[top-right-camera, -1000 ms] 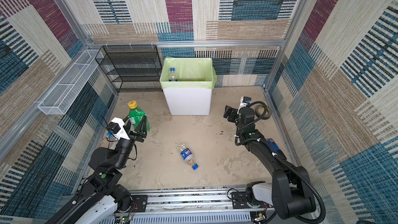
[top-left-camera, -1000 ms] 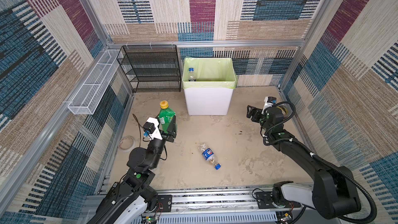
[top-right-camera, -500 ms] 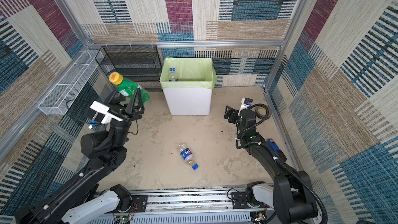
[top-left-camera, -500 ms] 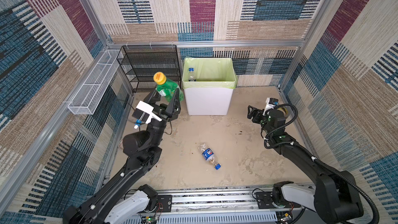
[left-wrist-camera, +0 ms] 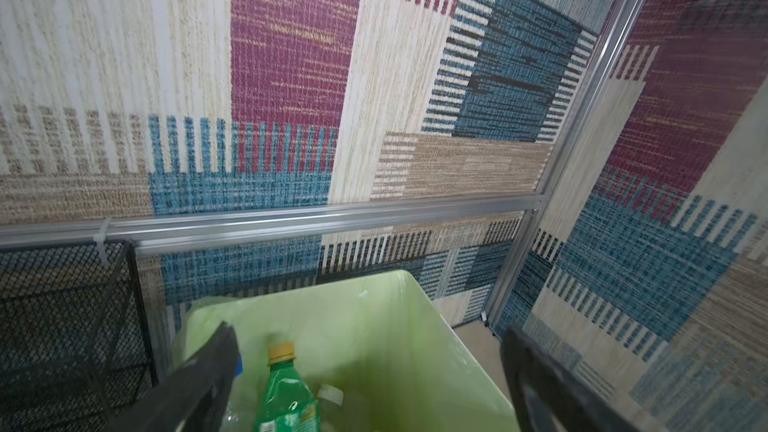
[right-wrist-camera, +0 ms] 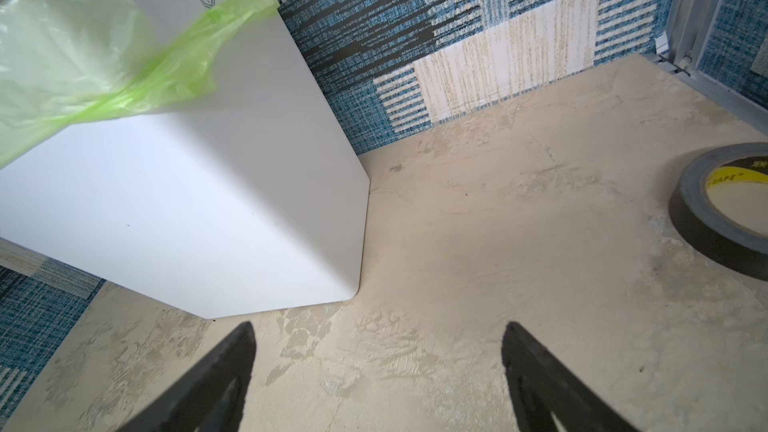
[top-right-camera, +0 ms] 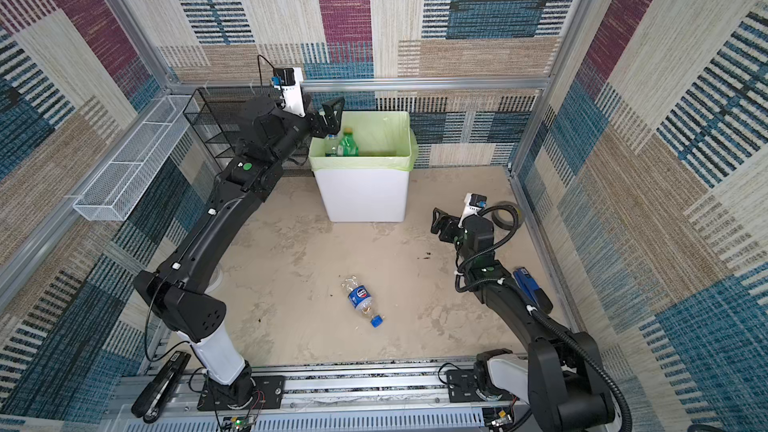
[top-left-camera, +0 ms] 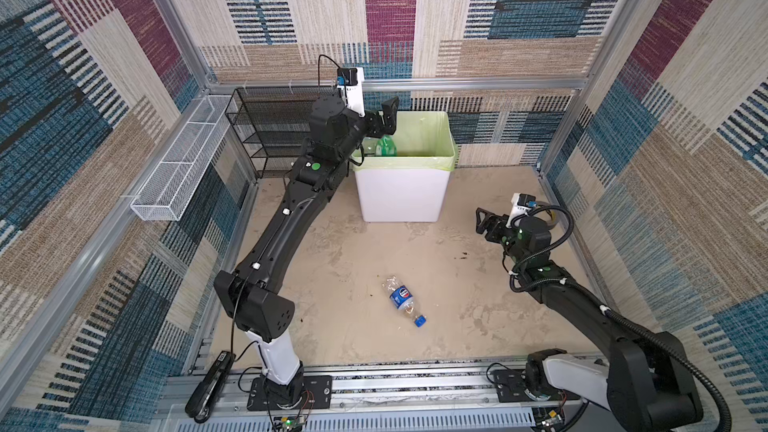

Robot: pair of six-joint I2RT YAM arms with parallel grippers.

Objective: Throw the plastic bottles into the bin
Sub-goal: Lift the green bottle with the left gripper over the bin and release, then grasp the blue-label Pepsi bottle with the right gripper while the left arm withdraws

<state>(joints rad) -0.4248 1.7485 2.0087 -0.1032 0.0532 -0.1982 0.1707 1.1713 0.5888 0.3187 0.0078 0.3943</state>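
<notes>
plastic bottle (top-left-camera: 402,300), clear with a blue label, lies on the floor (top-left-camera: 353,251) near the middle. farther right, the right gripper (top-left-camera: 482,224) hangs with jaws wide, empty. at the far side a green bottle (top-left-camera: 385,146) stands inside the bin (top-left-camera: 401,201), under the left gripper (top-left-camera: 384,120), jaws wide, holding nothing.

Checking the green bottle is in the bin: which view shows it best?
Left wrist view: the green bottle is close inside the bin, cap and label visible. Both top views show it small, behind the rim. Right wrist view shows only the bin's outside.
</notes>
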